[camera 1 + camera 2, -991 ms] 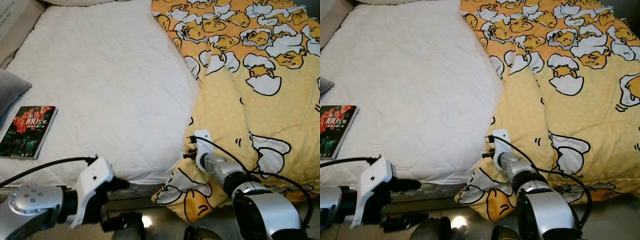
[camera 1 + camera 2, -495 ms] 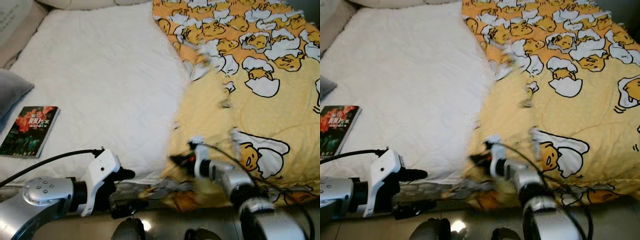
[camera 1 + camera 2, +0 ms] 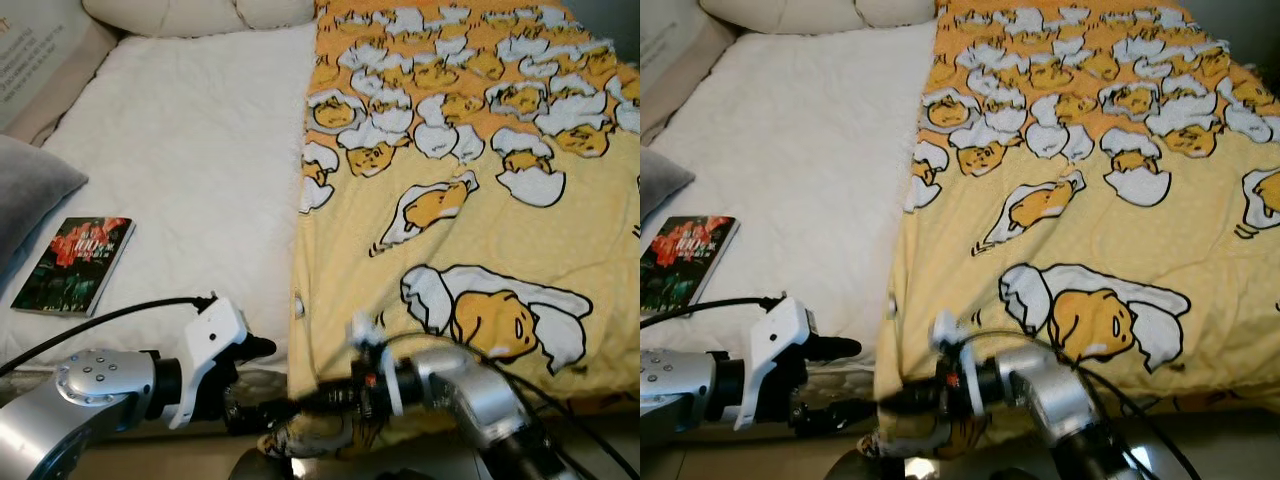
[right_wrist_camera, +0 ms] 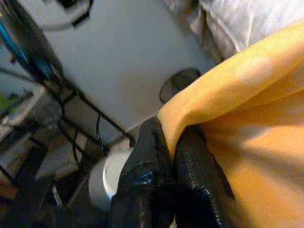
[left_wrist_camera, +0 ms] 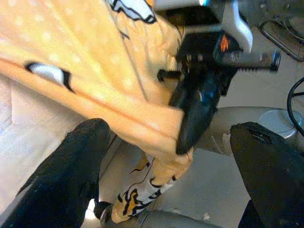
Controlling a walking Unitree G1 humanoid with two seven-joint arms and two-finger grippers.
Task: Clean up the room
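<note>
A yellow blanket [image 3: 470, 200] printed with egg cartoons lies spread over the right half of the bed [image 3: 180, 170]. My right gripper [image 3: 322, 396] is at the foot of the bed, shut on the blanket's near left corner. In the right wrist view the gripper [image 4: 170, 147] has the yellow cloth pinched between both black fingers. My left gripper [image 3: 262, 385] hovers just to the left of that corner, open. In the left wrist view its fingers [image 5: 71, 180] stand wide apart, with the blanket edge and the right gripper between them.
A dark book [image 3: 75, 266] with red print lies on the white mattress at the left. A grey pillow [image 3: 30, 195] sits beside it, and cream pillows [image 3: 200, 12] lie at the head. Tiled floor [image 5: 218, 190] runs below the bed's foot.
My right gripper has swung left along the foot of the bed with the blanket corner. The folded blanket has spread flatter and wider to the left. The view has shifted a little.
</note>
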